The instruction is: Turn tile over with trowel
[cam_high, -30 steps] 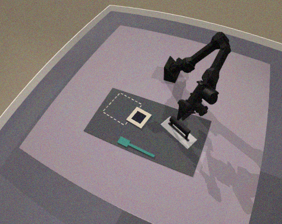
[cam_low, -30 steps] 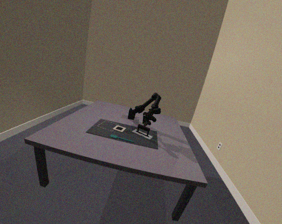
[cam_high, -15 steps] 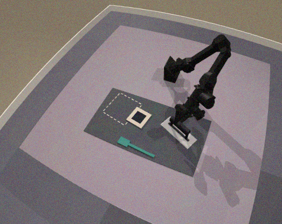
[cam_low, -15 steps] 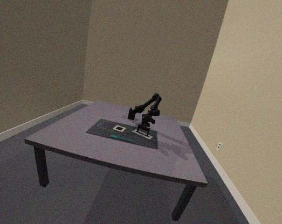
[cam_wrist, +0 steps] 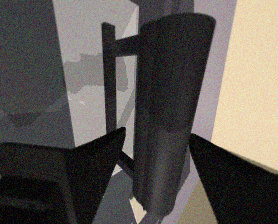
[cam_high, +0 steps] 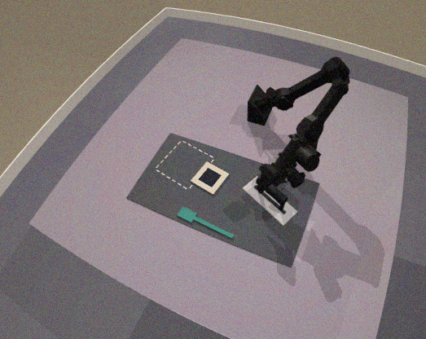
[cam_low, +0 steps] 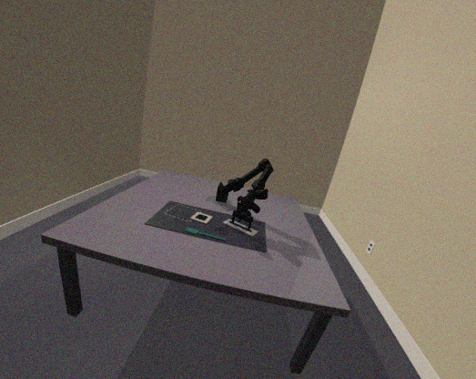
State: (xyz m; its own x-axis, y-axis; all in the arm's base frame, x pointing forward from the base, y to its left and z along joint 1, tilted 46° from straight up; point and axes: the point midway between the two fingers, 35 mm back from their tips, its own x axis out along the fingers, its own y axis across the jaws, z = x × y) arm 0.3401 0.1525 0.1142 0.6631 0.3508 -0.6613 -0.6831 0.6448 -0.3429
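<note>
Above the mat (cam_high: 248, 232) (cam_low: 163, 220) (cam_wrist: 25, 50), the gripper (cam_high: 264, 187) (cam_low: 242, 219) (cam_wrist: 156, 134) is hovering with its fingers parted, gripping nothing, the black handle of the white-bladed trowel (cam_high: 288, 216) (cam_low: 254, 231) (cam_wrist: 165, 100) showing between them in the wrist view. The tile (cam_high: 210, 178) (cam_low: 201, 218) is lying flat, dark square facing up, mostly outside the dashed outline (cam_high: 169, 155) (cam_low: 165, 210) at one corner. A teal tool (cam_high: 213, 226) (cam_low: 208, 235) is resting near the mat's long edge.

- Blocked between the fingers of the pincer (cam_high: 270, 191) (cam_low: 242, 216) (cam_wrist: 157, 132) by a thick black handle (cam_high: 277, 196) (cam_low: 243, 218) (cam_wrist: 170, 100), raised above a white plate (cam_high: 287, 217) (cam_low: 254, 231) (cam_wrist: 90, 30).
- Passable between plate and tile (cam_high: 210, 178) (cam_low: 201, 218).
- Obstructed low at near left by the teal trowel (cam_high: 211, 226) (cam_low: 206, 234).
</note>
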